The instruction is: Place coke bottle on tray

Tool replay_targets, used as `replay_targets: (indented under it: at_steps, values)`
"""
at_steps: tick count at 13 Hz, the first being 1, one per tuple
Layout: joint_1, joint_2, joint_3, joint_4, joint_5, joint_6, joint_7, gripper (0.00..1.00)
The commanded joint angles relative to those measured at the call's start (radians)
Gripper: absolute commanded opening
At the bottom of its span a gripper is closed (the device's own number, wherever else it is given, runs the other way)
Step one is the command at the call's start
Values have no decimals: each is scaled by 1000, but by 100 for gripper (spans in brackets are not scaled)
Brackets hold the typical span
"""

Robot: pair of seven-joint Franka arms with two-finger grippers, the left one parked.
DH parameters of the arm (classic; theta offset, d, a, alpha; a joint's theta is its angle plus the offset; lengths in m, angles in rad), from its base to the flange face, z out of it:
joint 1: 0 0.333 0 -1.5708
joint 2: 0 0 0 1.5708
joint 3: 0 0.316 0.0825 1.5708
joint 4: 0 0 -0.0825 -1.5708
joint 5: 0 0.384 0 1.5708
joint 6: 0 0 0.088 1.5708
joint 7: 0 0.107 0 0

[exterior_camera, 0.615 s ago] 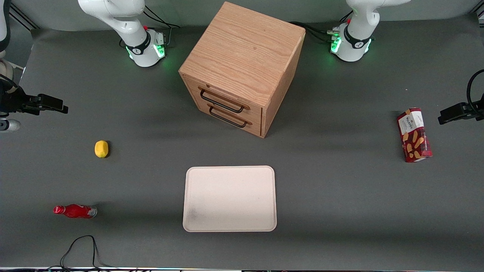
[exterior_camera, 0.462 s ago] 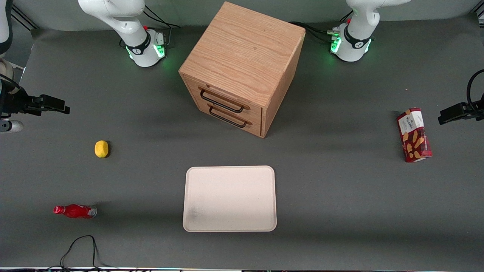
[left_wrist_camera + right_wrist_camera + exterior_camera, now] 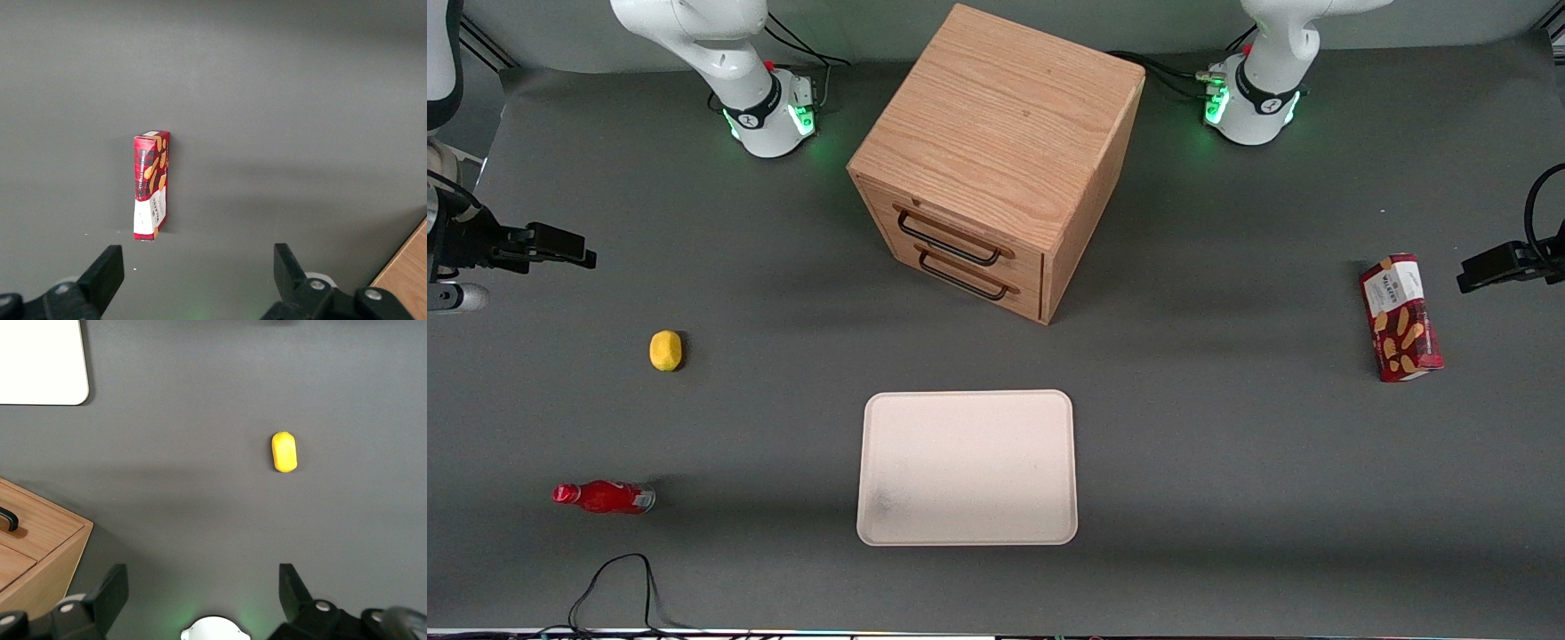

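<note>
— Where do you want me looking first?
— You've got the cabinet (image 3: 996, 160) at upper centre, the tray (image 3: 967, 468) below it at lower centre.
— And your gripper (image 3: 200, 590)?
— At the frame's left edge, fingers spread wide, holding nothing.
— The bottle (image 3: 605, 496)?
— Lying on its side, lower left, below the lemon (image 3: 665, 350).

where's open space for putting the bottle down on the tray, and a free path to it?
The whole tray is bare. The mat between the coke bottle and the tray holds nothing; the lemon and cabinet lie farther from the camera. The gripper, open, hangs high at the working arm's end.
</note>
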Motion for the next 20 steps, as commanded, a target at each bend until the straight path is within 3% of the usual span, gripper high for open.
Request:
replay_targets:
  at_steps: [1,11,15,17,20]
  values:
    - [-3,12,-2,29,21,-26,14,100]
    - [-18,15,-6,37,8,-26,11,100]
    - [-75,125,-21,147,-1,-26,5,100]
    - [-109,194,-21,222,-24,-25,-90,100]
    - [-117,295,-77,325,-29,-17,-132,100]
